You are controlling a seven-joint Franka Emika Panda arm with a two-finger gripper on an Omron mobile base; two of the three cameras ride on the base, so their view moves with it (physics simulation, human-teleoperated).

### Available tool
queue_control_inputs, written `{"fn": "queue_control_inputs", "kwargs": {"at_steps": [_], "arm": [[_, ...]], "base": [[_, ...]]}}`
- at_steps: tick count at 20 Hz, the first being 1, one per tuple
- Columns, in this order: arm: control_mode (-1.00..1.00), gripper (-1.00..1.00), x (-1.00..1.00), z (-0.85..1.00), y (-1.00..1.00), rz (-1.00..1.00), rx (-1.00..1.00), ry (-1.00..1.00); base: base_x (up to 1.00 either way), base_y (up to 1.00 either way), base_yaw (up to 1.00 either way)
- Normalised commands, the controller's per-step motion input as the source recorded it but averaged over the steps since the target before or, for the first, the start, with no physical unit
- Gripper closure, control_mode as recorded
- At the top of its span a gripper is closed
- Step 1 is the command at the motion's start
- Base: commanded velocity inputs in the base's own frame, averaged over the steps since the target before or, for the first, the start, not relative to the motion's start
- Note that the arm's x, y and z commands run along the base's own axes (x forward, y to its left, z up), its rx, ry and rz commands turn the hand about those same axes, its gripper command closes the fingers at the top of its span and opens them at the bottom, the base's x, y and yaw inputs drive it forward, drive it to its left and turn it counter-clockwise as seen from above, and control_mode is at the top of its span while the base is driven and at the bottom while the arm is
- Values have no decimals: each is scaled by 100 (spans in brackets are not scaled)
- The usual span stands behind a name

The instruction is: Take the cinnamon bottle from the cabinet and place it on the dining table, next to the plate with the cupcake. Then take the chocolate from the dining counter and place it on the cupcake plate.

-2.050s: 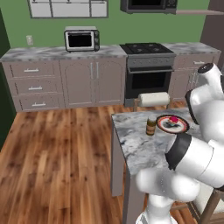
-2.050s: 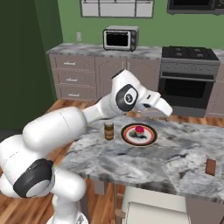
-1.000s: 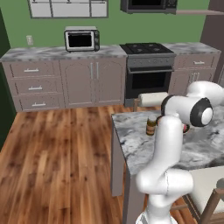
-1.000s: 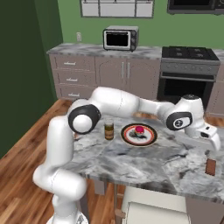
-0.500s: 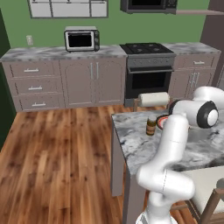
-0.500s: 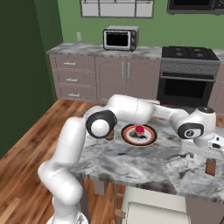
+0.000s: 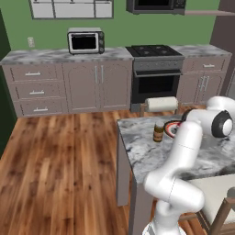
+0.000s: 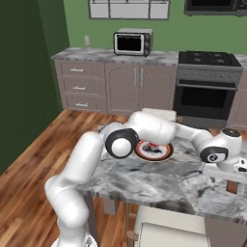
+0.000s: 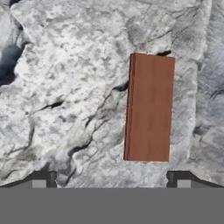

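Note:
The chocolate (image 9: 149, 107) is a flat brown bar lying on the marble dining table (image 9: 65, 87). In the hand view it lies straight ahead, nearer the right fingertip (image 9: 183, 183) than the left. My gripper (image 9: 111, 183) hangs open above it and holds nothing. From the right base view the hand hovers over the chocolate (image 8: 233, 187) near the table's right end. The cinnamon bottle (image 7: 159, 133) stands upright on the table (image 7: 142, 153), just left of the cupcake plate (image 7: 171, 129), which my arm partly covers. The plate (image 8: 157, 151) also shows behind my forearm.
A pale stool (image 8: 166, 231) stands at the table's near side. Beyond the table's far edge is the cream backrest of a chair. Taupe cabinets, a stove (image 7: 156, 73) and a toaster oven (image 7: 85, 41) line the back wall. Wood floor lies open to the left.
My arm has swung right across the table, from over the plate to above the chocolate. The gripper has stayed open. The bottle and plate have not moved.

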Motion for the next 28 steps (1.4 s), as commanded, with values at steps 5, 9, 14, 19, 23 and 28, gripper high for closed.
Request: {"fn": "queue_control_inputs", "kwargs": {"at_steps": [5,9,14,19,23,28], "arm": [[-100,-100,5,-21,-31,3,1,0],[-100,-100,22,-14,-19,1,2,0],[-100,-100,24,-12,-19,0,4,0],[-100,100,4,-39,-4,0,4,0],[-100,100,0,-49,3,1,1,0],[-100,100,0,-31,32,1,0,0]], "base": [[0,0,0],[0,0,0],[0,0,0],[0,0,0],[0,0,0],[0,0,0]]}}
